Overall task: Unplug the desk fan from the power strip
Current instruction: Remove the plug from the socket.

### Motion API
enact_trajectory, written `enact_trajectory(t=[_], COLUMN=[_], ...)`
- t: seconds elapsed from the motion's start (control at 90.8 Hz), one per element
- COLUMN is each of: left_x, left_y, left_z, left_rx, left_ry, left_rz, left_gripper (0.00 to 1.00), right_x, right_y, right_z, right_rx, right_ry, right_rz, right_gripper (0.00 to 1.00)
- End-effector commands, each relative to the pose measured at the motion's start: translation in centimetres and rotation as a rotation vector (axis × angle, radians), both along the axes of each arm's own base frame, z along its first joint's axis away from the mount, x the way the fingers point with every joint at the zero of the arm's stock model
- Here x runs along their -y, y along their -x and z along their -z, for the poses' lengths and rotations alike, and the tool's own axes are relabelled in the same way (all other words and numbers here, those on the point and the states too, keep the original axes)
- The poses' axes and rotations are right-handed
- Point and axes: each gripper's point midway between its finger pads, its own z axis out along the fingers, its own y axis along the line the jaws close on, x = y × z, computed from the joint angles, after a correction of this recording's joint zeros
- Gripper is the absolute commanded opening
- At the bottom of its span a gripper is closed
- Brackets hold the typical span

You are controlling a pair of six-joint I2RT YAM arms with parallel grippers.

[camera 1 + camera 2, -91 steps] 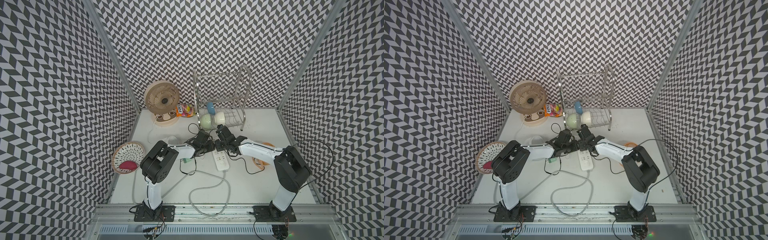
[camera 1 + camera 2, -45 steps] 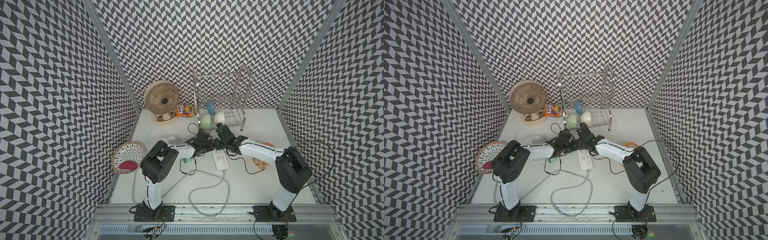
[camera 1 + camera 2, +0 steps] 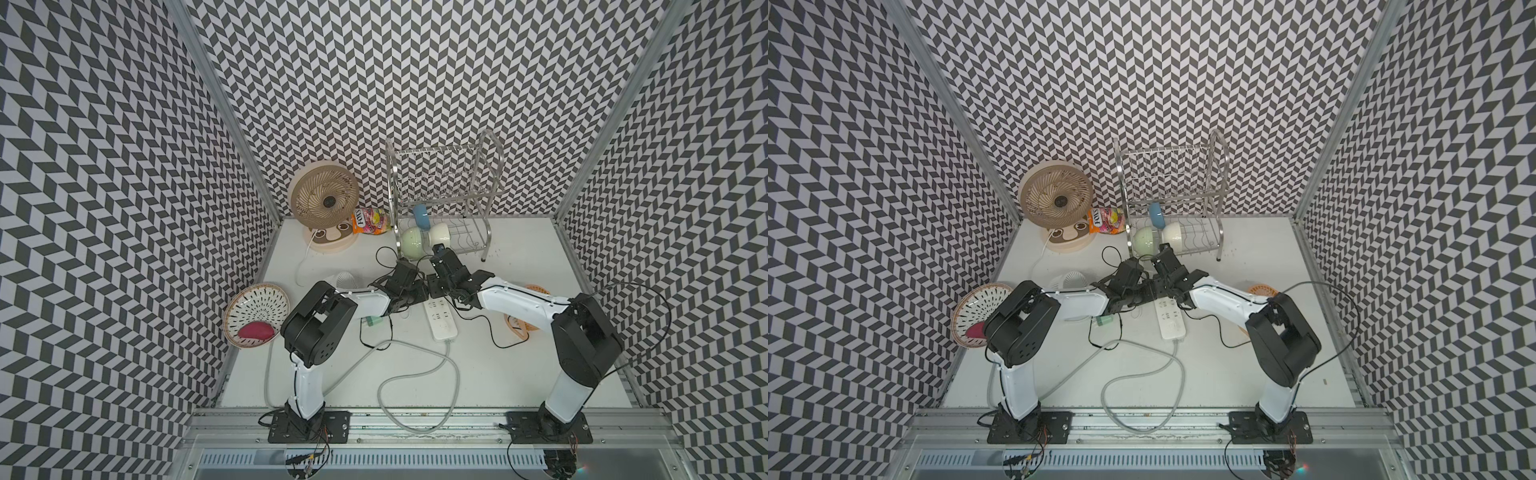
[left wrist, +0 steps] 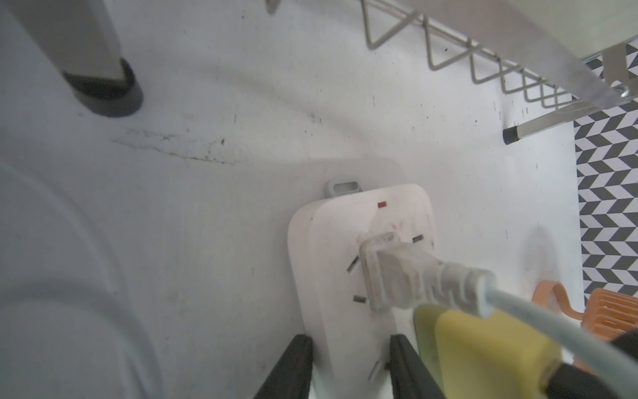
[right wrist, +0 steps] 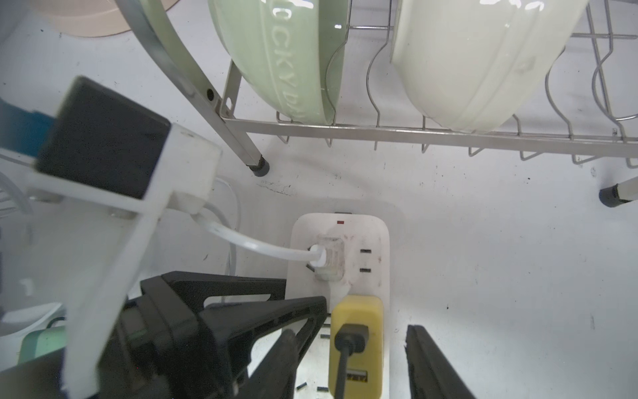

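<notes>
- The power strip [image 3: 441, 322] lies flat in the middle of the white table [image 3: 519, 374], between the two arms. Its length runs near to far.
- Its far end sits close to the dish rack [image 3: 444, 195], and a small red light [image 5: 340, 222] shows at that end.
- Its thick pale cord [image 3: 415, 376] leaves the near end and loops toward the near edge of the table.
- The left gripper [image 4: 350, 340] is clamped on the strip across its width. In the left wrist view, one black finger [image 4: 297, 362] lies against each long side.
- The right gripper [image 5: 349, 331] has its jaws apart, one on either side of a yellow adapter [image 5: 357, 342] plugged into the strip. A gap shows between the adapter and the finger [image 5: 428, 362] on one side, so this gripper holds nothing.
- A clear white plug [image 5: 329, 257] is seated in a socket just beyond the yellow adapter, toward the far end. A thin white cord [image 5: 255, 247] runs off from it.
- The desk fan [image 3: 325, 199] stands upright in the far left corner, well apart from the strip.
- A green bowl [image 3: 412, 244] and a cream bowl [image 3: 440, 235] stand on edge in the rack's lower tier.
- A woven basket [image 3: 257, 303] sits at the left edge of the table.
</notes>
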Motion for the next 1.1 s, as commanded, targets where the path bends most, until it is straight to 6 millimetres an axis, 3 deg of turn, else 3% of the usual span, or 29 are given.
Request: enact_trajectory(t=[0.0,0.286,0.716,0.925,0.98,1.091], left_x=[-4.7,-4.6,-5.0,-5.1,-5.1,-5.3], left_y=[4.5,4.5,4.6,4.5,4.5,4.6], left_z=[8.1,8.0,8.3,8.2,8.3,8.4], left_rx=[-0.226,-0.226,-0.232,-0.228,-0.23,-0.232], left_ry=[-0.237,-0.236,-0.247,-0.249,-0.253,-0.258], left_rz=[-0.018,-0.018,-0.025,-0.027,-0.027,-0.028], left_gripper=[0.41,0.41,0.41,0.41,0.41,0.41], right_x=[-0.5,-0.4,0.3,-2.5,-1.9,1.3], right_y=[0.1,0.6,0.2,1.1,0.9,-0.4], right_z=[0.8,2.7,1.3,0.0,-0.1,0.8], right_rx=[-0.016,-0.059,-0.009,0.003,0.015,0.004], right_ry=[-0.002,0.009,0.016,-0.107,-0.104,-0.028], right_rz=[-0.005,0.0,0.024,-0.108,-0.084,0.034], right_gripper=[0.49,0.39,0.22,0.21,0.21,0.2])
